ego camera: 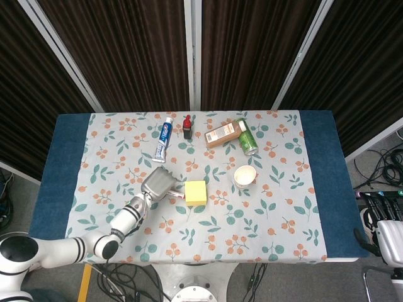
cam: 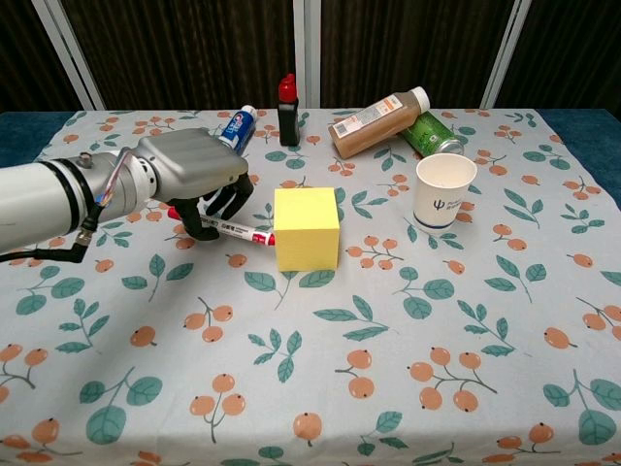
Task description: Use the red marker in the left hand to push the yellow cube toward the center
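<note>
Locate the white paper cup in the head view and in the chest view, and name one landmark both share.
Head view: the white paper cup stands right of centre on the floral tablecloth, right of the yellow cube.
Chest view: the cup stands upper right, again right of the cube.
Shared landmark: the green can lying behind the cup.

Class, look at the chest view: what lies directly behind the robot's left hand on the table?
Behind the left hand lies a toothpaste tube; only its cap end shows in the chest view, and the hand covers the rest.
</note>
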### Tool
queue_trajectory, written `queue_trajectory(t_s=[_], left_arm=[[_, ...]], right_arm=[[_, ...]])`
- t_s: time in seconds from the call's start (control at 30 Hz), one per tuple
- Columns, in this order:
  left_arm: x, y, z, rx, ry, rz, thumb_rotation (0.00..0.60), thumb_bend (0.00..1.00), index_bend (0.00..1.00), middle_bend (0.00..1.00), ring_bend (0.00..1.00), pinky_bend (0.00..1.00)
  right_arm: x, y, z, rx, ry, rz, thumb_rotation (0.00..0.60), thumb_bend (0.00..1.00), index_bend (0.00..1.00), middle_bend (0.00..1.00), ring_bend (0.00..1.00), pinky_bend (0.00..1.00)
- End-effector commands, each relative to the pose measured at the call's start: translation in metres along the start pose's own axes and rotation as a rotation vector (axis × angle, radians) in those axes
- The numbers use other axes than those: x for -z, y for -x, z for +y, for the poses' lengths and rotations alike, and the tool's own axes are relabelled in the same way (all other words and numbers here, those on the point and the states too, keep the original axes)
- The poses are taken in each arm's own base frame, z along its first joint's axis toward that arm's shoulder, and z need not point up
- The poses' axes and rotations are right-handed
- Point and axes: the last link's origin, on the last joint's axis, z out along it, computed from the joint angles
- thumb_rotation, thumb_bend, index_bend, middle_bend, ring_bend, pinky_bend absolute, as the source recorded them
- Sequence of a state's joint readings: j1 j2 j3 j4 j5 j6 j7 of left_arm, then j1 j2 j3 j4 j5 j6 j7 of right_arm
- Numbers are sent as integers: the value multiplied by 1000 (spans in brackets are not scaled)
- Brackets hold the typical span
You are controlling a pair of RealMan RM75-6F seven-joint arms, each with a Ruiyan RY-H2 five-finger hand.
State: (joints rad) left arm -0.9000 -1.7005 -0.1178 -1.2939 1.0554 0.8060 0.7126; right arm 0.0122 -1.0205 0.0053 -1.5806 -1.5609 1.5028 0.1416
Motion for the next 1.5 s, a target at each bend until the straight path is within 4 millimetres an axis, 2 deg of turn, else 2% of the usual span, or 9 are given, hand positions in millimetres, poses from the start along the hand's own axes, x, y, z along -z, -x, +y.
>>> queue_trajectory(t_s=[0.03,0.4,0.6,0.73,0.93,1.13,1.3,1.5], left_arm=[[-4,-2,5,-12,8,3,600,451,734,730,523,561],[-21,-12,21,6,11,24,600,451,734,730,523,561],[-21,-14,17,17,-5,33,600,450,734,730,524,560],[-8,-14,3,53,-36,46,600,450,734,730,523,560],[21,-5,-32,89,-112,53,600,449,730,723,523,560],[56,17,-64,150,-212,26,600,447,716,710,519,560],[72,40,-68,188,-233,-33,600,445,678,689,517,560],[72,48,-64,194,-242,-32,600,436,585,612,495,560]], right_arm=[[0,0,0,0,1,0,600,270,36,123,0,0],[1,0,2,1,10,-2,600,267,35,123,0,0],[1,-2,3,2,13,3,600,270,36,123,0,0],[1,-2,2,1,9,4,600,271,36,123,0,0],[0,-2,-1,-1,-4,7,600,270,36,123,0,0],[-1,-2,-2,-3,-8,6,600,270,36,122,0,0],[-3,0,-7,-5,-24,4,600,270,35,123,0,0],[-4,-2,-9,1,-27,6,600,270,36,123,0,0]])
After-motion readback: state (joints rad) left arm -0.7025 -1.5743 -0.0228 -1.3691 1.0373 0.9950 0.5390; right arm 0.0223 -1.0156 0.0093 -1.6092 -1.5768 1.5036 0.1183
